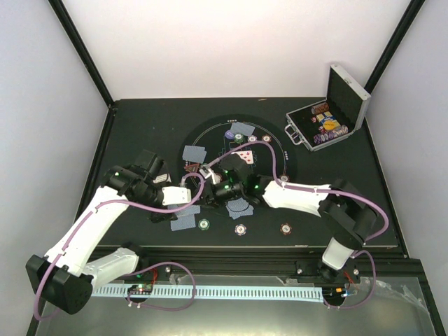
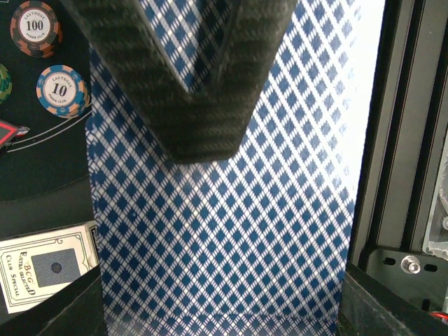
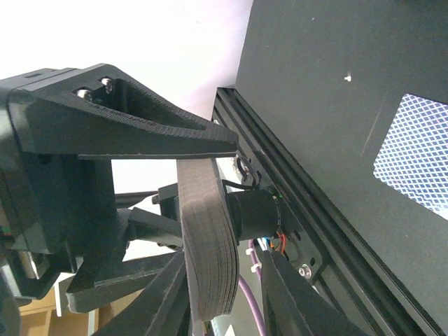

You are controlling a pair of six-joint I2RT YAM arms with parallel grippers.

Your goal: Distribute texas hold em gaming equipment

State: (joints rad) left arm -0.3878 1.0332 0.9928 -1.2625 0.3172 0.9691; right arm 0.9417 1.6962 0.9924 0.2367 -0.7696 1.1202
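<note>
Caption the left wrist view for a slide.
Left gripper shut on a diamond-backed deck of cards, with a 100 chip, a 10 chip and a card box beside it.

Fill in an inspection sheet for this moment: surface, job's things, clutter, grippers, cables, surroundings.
Surface: black table carrying a round black mat with white outlines.
Job's things: back-up cards and face-up cards on the mat; chips along its near edge and elsewhere; deck of cards held above it.
Clutter: open silver case at the far right corner, with more chips inside; card box.
Grippers: left gripper shut on the deck of cards; right gripper at the deck's edge, grip unclear.
Cables: purple cables run along both arms, one arching over the mat.
Surroundings: white walls, black frame posts.
</note>
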